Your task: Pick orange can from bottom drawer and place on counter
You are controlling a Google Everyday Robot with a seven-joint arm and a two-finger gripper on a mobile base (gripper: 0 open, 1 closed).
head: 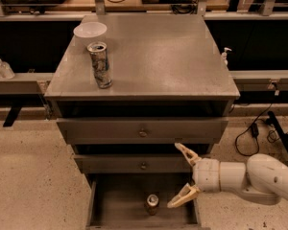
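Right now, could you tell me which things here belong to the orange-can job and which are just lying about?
Job: orange can, bottom drawer, counter, gripper (open, up and right of the can).
Lying about: patterned can, white bowl, pump bottle.

The white arm (259, 176) comes in from the right and lies almost flat. Its gripper (182, 175) points left, with its two tan fingers (185, 152) spread wide apart.
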